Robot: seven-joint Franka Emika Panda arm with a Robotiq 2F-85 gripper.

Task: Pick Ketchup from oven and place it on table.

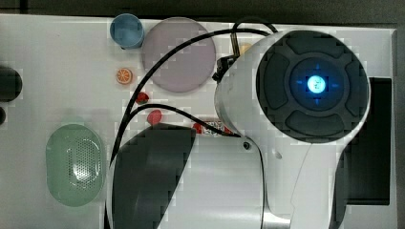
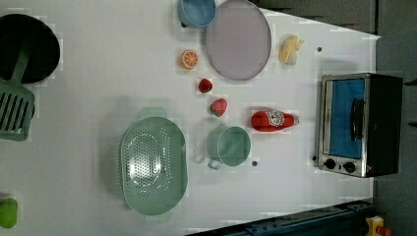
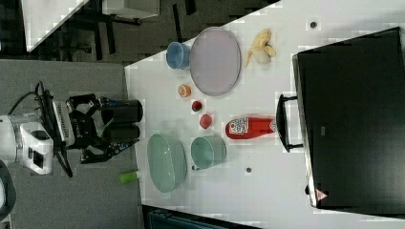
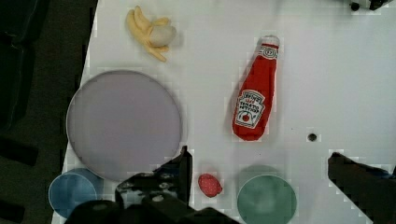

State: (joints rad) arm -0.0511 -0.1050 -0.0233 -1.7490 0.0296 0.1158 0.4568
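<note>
Ketchup seen lying flat on the table, just before the oven, cap toward its door | claw spread wide, nothing held, well apart from the oven, beyond the cups.

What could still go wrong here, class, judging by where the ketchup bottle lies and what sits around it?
1. The Ketchup lies on its side on the table, so it might roll if nudged.
2. The strawberry and green cup lie close by; a low pass of the open gripper could knock them.
3. The oven door looks shut, with the bottle's cap pointing towards it; opening it might hit the bottle.
</note>
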